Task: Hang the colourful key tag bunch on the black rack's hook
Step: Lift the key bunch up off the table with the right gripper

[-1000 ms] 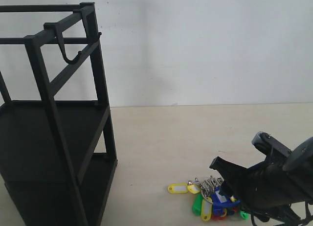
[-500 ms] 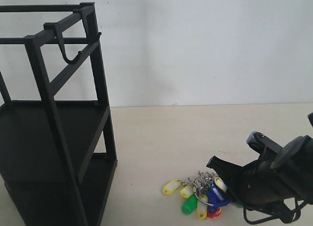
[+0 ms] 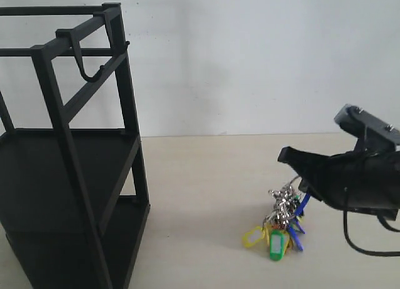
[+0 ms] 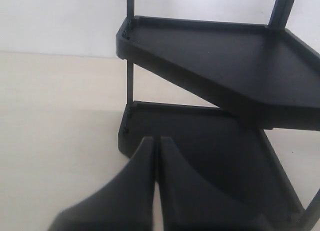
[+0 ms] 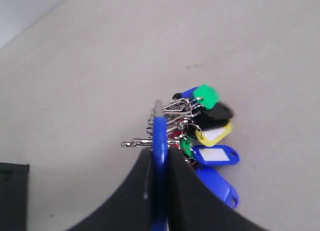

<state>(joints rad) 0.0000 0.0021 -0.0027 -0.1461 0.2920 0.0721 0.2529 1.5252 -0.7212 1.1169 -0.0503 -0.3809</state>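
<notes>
Right gripper [image 5: 159,155] pinches the colourful key tag bunch [image 3: 280,225] by its blue sleeve [image 5: 160,131]. The tags dangle low over the table [image 3: 206,176], right of the black rack [image 3: 53,114] and well apart from the hook [image 3: 85,67] on its top bar. Left gripper [image 4: 156,143] is closed on nothing, away from the rack.

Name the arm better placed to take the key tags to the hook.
Right. The right gripper grips the colourful key tag bunch by its blue sleeve, tags dangling. The left gripper is shut, empty, away from the black rack.
</notes>
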